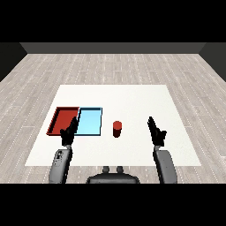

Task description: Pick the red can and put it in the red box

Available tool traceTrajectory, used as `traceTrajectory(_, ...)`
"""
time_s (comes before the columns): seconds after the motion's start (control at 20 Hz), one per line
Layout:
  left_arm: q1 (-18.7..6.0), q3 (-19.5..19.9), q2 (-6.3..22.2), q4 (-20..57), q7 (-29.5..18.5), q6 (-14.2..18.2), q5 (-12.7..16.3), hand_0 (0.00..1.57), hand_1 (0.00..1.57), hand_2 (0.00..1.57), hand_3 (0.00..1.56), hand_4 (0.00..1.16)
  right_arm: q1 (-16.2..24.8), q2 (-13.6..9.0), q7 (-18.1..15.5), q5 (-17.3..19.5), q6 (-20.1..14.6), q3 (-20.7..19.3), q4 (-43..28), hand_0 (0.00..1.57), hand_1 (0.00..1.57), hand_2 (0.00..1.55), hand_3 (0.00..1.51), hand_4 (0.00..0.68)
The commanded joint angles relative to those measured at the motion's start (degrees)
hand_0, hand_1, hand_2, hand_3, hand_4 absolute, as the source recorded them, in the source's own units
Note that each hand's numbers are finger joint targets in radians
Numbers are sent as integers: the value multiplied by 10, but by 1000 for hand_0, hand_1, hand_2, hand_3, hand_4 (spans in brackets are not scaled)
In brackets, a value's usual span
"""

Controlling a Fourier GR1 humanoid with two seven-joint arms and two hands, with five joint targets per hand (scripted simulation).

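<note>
Both grey forearms enter from the lower corners of the frame. The left hand (pixel 69 131) hangs at lower left, its dark fingers straight and relaxed, overlapping the near edges of the two trays. The right hand (pixel 156 131) stands at lower right, fingers likewise extended and holding nothing. Between them, close to the centre, the red can (pixel 117 129) stands upright on the white surface (pixel 132 99), its long axis vertical: a short, smooth cylinder. It lies toward the frame's left from the right hand and toward the right from the left hand; the right hand appears slightly nearer, though the margin is small. The light blue tray (pixel 90 121) sits just left of the can, and the red tray (pixel 62 118) adjoins it farther left; both are shallow, flat-bottomed rectangles with low rims.
</note>
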Motion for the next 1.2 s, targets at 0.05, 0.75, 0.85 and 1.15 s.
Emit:
traceTrajectory(0.05, -1, 1, -6, -11, 1, -10, 3, 0, 0, 0, 0, 0, 20, -2, -9, -7, 24, -9, -14, 0, 0, 0, 0, 0)
traceTrajectory(0.75, 10, 8, -34, -53, -243, -38, 33, 0, 0, 0, 0, 0, 67, 2, -225, -44, 105, -16, -64, 0, 0, 0, 0, 0)
traceTrajectory(0.85, -8, 26, -19, -23, -276, -47, 34, 0, 0, 0, 0, 0, 55, 4, -248, -37, 108, -21, -24, 0, 0, 0, 0, 0)
traceTrajectory(1.15, -11, -4, -31, -78, -212, -9, 0, 0, 0, 0, 0, 0, 42, -3, -244, -54, 125, -42, -20, 0, 0, 0, 0, 0)
